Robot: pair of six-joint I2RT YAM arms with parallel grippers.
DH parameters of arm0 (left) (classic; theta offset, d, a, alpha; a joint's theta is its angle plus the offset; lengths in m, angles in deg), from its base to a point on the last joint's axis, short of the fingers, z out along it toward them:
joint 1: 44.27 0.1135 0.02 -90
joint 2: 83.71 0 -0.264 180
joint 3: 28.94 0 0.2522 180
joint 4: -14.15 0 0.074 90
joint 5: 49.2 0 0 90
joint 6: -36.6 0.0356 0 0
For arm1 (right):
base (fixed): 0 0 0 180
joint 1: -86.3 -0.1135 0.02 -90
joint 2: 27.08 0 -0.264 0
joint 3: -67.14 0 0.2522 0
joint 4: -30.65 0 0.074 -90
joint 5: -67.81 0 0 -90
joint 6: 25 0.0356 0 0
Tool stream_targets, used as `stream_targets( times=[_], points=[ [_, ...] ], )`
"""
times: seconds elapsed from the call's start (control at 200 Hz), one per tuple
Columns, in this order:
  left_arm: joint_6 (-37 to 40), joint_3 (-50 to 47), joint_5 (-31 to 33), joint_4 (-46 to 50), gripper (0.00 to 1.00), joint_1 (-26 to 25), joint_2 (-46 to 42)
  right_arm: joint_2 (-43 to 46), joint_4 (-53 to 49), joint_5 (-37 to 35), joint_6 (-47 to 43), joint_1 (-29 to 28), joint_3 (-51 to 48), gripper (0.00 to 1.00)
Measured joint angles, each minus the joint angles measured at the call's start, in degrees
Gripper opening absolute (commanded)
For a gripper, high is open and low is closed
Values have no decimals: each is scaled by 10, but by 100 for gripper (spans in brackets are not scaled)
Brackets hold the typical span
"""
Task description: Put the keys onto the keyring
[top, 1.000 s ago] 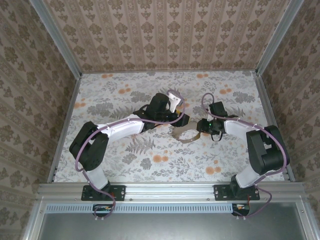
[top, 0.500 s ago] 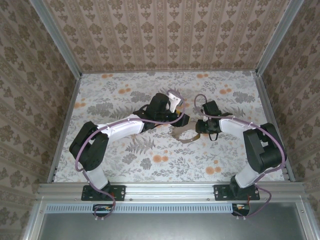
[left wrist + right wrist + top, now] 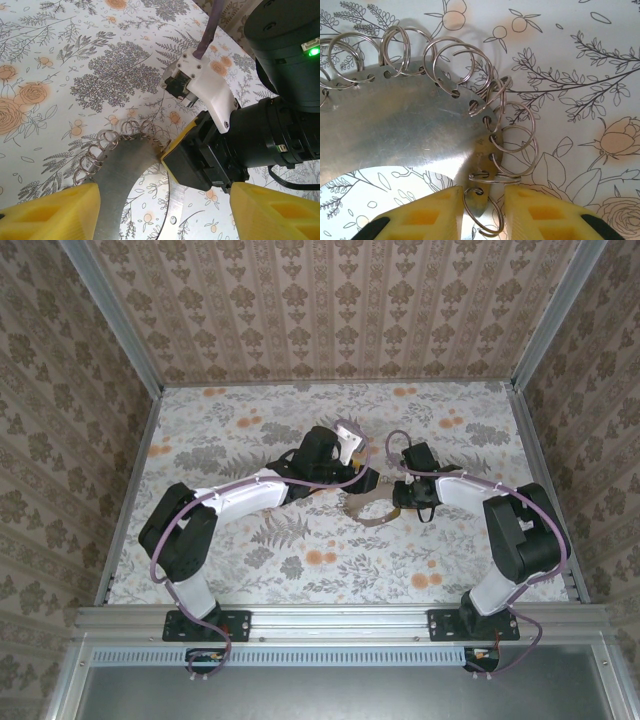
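Floral table (image 3: 580, 55): right gripper (image 3: 483, 212) closing on keyring (image 3: 405, 130) edge.

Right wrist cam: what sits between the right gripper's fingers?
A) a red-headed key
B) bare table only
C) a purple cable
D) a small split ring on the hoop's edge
D: a small split ring hanging from the keyring's perforated edge sits in the narrow gap between the right gripper's yellow fingers.
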Motion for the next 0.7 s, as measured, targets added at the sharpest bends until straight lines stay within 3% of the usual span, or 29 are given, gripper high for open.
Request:
stream_targets(
  times=[0.285,0.53,0.7],
  points=[
    [-4,0,-5,-3,71,0,0,-7,-5,-3,0,0,12,19],
    [-9,0,-7,-3,72,0,0,-7,-6,-5,-5,0,13,0],
    [-13,-5,-7,-9,75,0,-4,-6,-8,-5,-5,0,13,0]
  ],
)
